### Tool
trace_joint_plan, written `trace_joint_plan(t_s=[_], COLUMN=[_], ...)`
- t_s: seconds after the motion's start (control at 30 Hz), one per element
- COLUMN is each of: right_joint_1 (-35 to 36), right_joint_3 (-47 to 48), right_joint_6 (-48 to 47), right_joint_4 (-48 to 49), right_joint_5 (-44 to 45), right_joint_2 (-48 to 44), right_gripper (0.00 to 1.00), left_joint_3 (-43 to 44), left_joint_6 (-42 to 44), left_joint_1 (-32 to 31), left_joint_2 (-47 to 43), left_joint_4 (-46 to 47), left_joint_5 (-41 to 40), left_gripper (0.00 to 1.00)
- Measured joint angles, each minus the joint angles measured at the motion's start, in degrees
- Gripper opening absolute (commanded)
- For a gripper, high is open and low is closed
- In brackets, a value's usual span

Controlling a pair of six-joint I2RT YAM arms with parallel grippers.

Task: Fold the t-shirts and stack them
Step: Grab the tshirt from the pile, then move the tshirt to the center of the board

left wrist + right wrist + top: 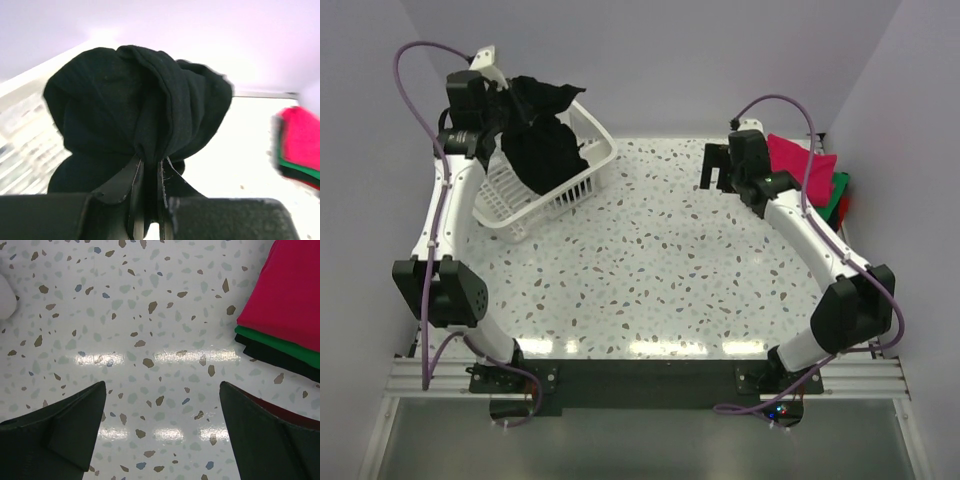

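Note:
A black t-shirt [545, 145] hangs bunched over the white basket [582, 185] at the back left. My left gripper [508, 105] is shut on its top fold. In the left wrist view the black t-shirt [140, 100] fills the middle, and the left gripper [150, 172] pinches a pleat of it between nearly closed jaws. My right gripper [720, 165] hovers open over bare table, with nothing between its fingers; it shows again in its wrist view [162, 385]. A folded stack of t-shirts [807, 165] lies at the back right, magenta-pink [290, 295] on top, then green [280, 344] and black [280, 357].
The basket [25, 140] is tilted near the back left wall. The speckled table [660, 270] stretches between the two arms. Purple walls close in the back and both sides. The folded stack [300, 145] sits close to the right wall.

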Motion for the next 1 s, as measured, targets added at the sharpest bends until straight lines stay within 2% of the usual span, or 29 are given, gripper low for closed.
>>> trace_joint_plan(t_s=[0.2, 0.27, 0.4, 0.47, 0.5, 0.53, 0.57, 0.7, 0.77, 0.87, 0.93, 1.0], right_joint_1=[0.0, 0.0, 0.0, 0.0, 0.0, 0.0, 0.0, 0.0, 0.0, 0.0, 0.0, 0.0], right_joint_3=[-1.2, -2.0, -4.0, -5.2, -5.7, -6.4, -7.1, -11.1, -13.7, -19.1, -22.1, -24.5], right_joint_6=[0.1, 0.3, 1.5, 2.4, 2.8, 3.3, 3.9, 7.2, 9.1, 12.5, 14.2, 15.7], right_joint_4=[-0.7, -0.8, -1.5, -2.1, -2.3, -2.6, -2.8, -4.1, -5.0, -6.6, -7.7, -9.1], right_joint_5=[0.4, 1.2, 2.7, 3.2, 3.3, 3.3, 3.3, 2.8, 1.9, 1.1, 0.3, -0.5], right_joint_2=[-4.0, -5.8, -9.5, -11.3, -12.1, -13.1, -13.9, -17.1, -19.2, -24.5, -28.1, -31.4], right_gripper=[0.99, 0.99, 0.99, 0.99, 0.99, 0.99, 0.99, 0.99, 0.99, 0.99, 0.99, 0.99], left_joint_3=[10.7, 11.2, 9.2, 5.6, 2.7, -0.3, -3.5, -21.4, -30.8, -41.4, -44.9, -45.0], left_joint_6=[-1.6, -3.5, -11.3, -14.6, -16.1, -16.9, -17.7, -17.7, -15.5, -9.8, -6.2, -3.1], left_joint_1=[-6.1, -7.4, -8.1, -8.5, -9.0, -9.7, -10.2, -11.7, -11.8, -13.2, -14.5, -15.5], left_joint_2=[-1.7, -4.1, -10.2, -13.7, -15.9, -17.9, -19.3, -22.8, -20.9, -15.6, -16.5, -19.7], left_joint_4=[-0.9, 0.7, 9.4, 14.5, 17.1, 18.7, 20.2, 21.3, 16.5, 4.6, -3.1, -6.5], left_joint_5=[11.0, 14.5, 21.0, 23.1, 24.0, 24.7, 25.3, 28.7, 28.6, 22.4, 18.1, 14.4], left_gripper=[0.13, 0.19, 0.2, 0.28, 0.62, 0.84, 1.0, 1.0, 1.0, 1.0, 1.0, 1.0])
